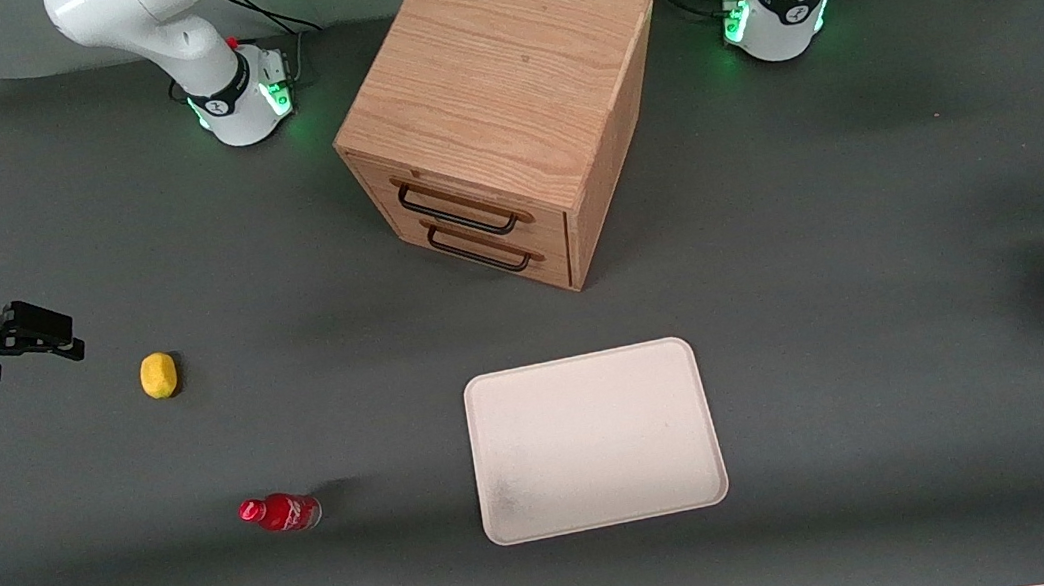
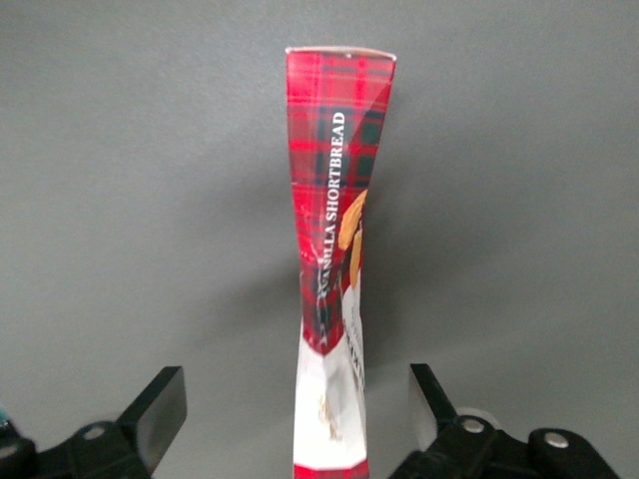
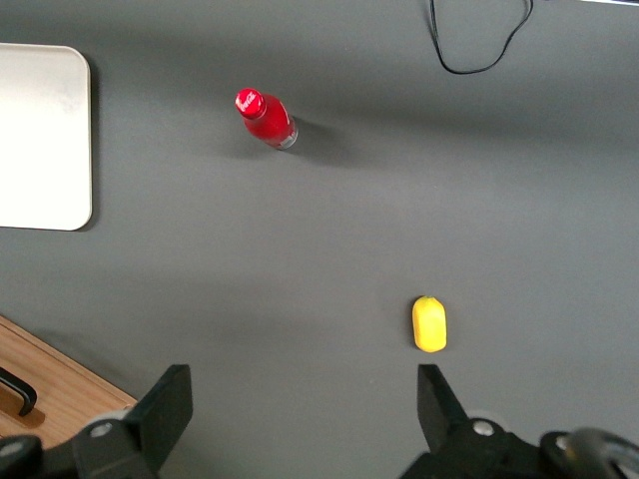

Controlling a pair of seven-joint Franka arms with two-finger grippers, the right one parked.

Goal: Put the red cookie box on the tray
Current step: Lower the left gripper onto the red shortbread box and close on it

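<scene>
Claw (image 2: 297, 419) spread wide above the upright red cookie box (image 2: 337, 259), not gripping it.

The red cookie box stands on its narrow edge on the grey table (image 1: 875, 216), directly under the claw and between its two fingers (image 2: 158, 411), with a clear gap showing on each side. In the front view the box sits at the very edge of the working arm's end of the table. The tray (image 1: 594, 440) lies well apart from the claw, toward the middle of the table and nearer the front camera than the wooden drawer cabinet (image 1: 499, 114). A small red bottle (image 1: 281, 512) and a yellow lemon (image 1: 158, 374) lie farther still, toward the parked arm's end.
</scene>
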